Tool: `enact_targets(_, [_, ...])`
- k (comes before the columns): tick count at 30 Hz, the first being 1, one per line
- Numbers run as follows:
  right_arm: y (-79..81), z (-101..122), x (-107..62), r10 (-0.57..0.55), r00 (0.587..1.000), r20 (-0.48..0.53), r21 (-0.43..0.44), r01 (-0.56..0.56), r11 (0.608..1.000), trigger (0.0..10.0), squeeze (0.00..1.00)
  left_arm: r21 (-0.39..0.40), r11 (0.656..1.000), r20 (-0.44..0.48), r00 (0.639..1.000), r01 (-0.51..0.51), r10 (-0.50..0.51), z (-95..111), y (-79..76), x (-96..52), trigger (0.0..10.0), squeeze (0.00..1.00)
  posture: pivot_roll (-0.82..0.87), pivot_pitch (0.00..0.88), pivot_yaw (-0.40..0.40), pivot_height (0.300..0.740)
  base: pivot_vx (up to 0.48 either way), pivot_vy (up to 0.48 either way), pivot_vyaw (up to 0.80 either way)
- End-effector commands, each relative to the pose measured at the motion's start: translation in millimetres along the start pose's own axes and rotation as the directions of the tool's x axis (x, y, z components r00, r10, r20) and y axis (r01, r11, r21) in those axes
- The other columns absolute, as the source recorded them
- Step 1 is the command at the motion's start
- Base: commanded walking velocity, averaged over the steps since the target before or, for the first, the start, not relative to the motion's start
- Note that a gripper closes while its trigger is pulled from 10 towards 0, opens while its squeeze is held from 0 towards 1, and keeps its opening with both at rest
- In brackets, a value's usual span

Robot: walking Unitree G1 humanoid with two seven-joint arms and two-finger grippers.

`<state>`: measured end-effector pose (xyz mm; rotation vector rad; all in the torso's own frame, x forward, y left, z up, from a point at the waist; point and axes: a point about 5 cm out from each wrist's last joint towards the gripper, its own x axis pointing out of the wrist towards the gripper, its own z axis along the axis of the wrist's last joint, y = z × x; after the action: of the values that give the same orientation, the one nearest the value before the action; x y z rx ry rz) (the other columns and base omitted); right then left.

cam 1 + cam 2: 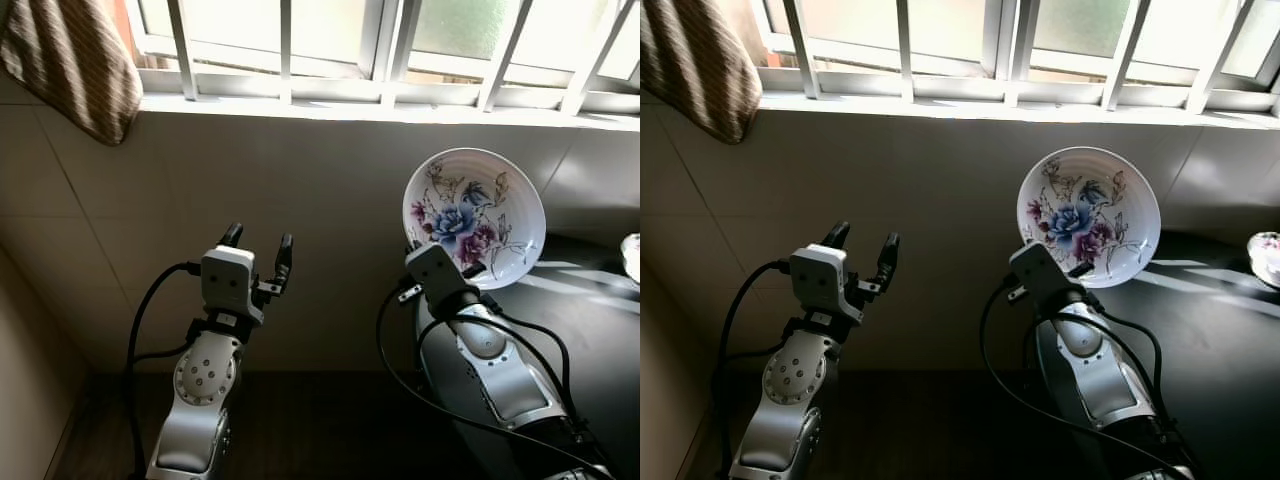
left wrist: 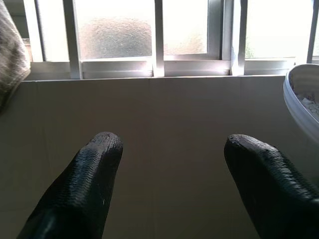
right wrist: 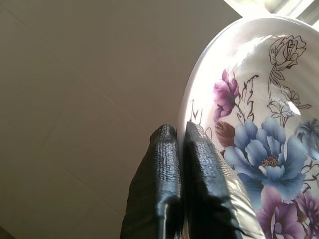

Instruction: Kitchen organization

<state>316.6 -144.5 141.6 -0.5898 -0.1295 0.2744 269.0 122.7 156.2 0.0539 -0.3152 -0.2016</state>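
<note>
Right pincer [image 1: 432,243], centre-right of frame, is clamped on the rim of the floral plate [image 1: 474,216] held tilted above the dark bench [image 1: 600,330], left pincer [image 1: 258,250] wide open and empty at centre-left; mid-carry, next likely needs a clear spot to set it down.

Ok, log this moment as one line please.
right gripper: shut on rim of white floral ceramic plate, held up before tiled wall | left gripper: open, raised, holding nothing
</note>
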Motion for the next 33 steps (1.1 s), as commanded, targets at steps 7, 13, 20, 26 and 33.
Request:
enact_targets(7, [15.5,45.8,-3.2,0.081,0.965,0.250,-0.051,-0.071,0.996,0.0,0.00,0.011,1.000,0.011,1.000,-0.015,0.015,2.7,4.4,-0.7,10.0,0.00,0.02,0.000,-0.083,0.740,0.000,0.386,0.80])
enact_targets(13, [12.5,56.6,-0.1,0.075,0.949,0.306,-0.058,-0.060,0.997,0.0,0.00,0.050,0.998,0.029,0.999,-0.035,0.033,5.5,8.3,-0.2,10.0,0.00,0.03,0.000,-0.083,0.740,0.000,0.000,0.80])
enact_targets(20, [11.1,64.8,1.2,0.085,0.928,0.362,-0.073,-0.063,0.995,0.0,0.00,0.071,0.993,0.069,0.994,-0.092,0.088,11.8,18.0,2.2,10.0,0.00,0.04,0.000,-0.082,0.740,0.039,0.000,0.80])
enact_targets(26, [12.3,70.2,2.1,0.100,0.911,0.399,-0.088,-0.070,0.994,0.0,0.00,0.081,0.992,0.079,0.993,-0.098,0.092,13.6,18.6,3.0,10.0,0.00,0.04,0.000,-0.080,0.740,0.446,0.000,0.80])
enact_targets(33, [13.7,71.6,2.8,0.110,0.902,0.418,-0.100,-0.075,0.992,0.0,0.00,0.088,0.991,0.090,0.991,-0.105,0.097,15.1,19.6,4.5,10.0,0.00,0.04,0.000,-0.080,0.740,0.480,0.000,0.80])
